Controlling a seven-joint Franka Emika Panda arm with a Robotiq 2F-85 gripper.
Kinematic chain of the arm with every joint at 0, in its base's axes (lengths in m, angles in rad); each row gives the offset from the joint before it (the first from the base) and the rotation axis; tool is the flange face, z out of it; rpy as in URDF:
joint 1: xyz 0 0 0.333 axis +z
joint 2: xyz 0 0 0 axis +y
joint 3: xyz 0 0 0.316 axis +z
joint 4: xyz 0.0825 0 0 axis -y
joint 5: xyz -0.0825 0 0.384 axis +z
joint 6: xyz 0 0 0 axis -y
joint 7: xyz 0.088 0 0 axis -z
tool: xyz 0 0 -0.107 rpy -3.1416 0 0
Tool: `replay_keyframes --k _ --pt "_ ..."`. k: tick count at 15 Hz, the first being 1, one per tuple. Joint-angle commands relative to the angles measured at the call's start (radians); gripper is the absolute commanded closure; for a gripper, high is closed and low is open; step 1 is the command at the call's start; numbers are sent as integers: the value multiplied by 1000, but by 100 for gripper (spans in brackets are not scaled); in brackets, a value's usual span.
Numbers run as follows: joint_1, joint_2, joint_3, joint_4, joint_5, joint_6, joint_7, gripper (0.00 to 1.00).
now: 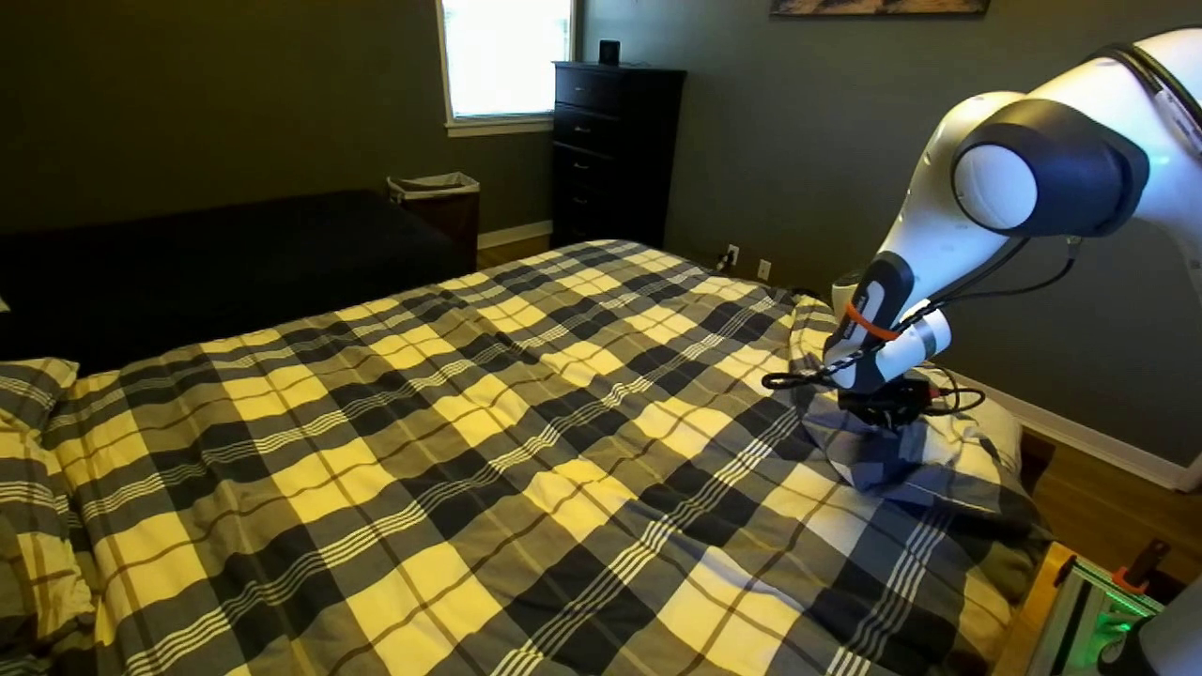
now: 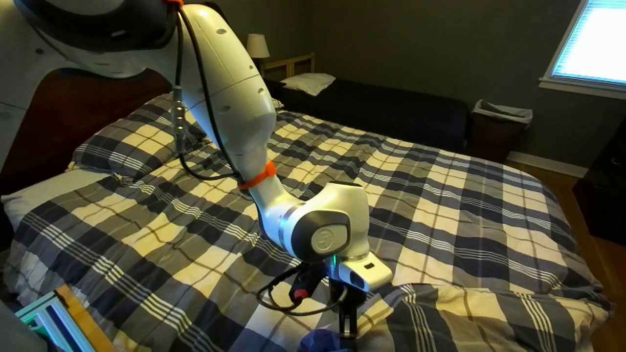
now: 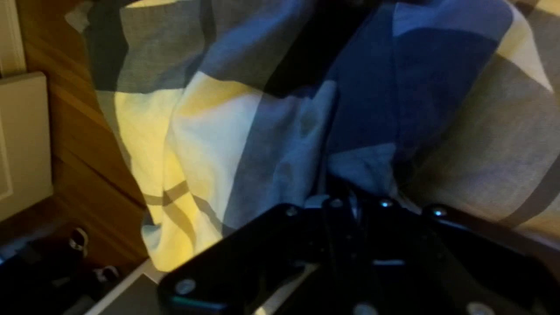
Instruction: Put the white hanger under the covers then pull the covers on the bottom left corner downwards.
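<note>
The covers, in yellow, dark grey and white plaid, spread over the bed in both exterior views (image 1: 563, 394) (image 2: 440, 220). My gripper (image 2: 348, 330) points down at the near edge of the covers, where the cloth (image 1: 873, 460) is bunched and folded over. In the wrist view my gripper (image 3: 343, 202) has its fingers close together, and folds of the covers (image 3: 280, 144) run in to the fingertips. It appears shut on the covers; the fingertips are dark and partly hidden by cloth. The white hanger is out of view or hidden.
Plaid pillows (image 2: 134, 134) (image 1: 28, 479) lie at the head end. A wood-edged frame (image 1: 1028, 610) (image 2: 80, 318) stands beside the bed. Wood floor (image 3: 74, 131) and a person's shoes (image 3: 78, 240) show past the covers' edge. A dark dresser (image 1: 615, 155) and hamper (image 1: 437, 202) stand beyond.
</note>
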Motion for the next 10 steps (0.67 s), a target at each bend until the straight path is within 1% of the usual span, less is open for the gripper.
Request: replay_keyframes --k 1,3,4,5,6,10 --pt "-1 -75 -81 -91 -3 52 93 98" --pt "-19 -98 -117 -118 13 105 124 98" --pt "-16 -112 -144 -130 13 125 137 98" --pt "-23 -60 -105 -71 -2 78 106 98" --pt "-28 -68 -117 -76 -4 85 103 93" --pt "-27 -66 -103 -71 -5 84 102 93"
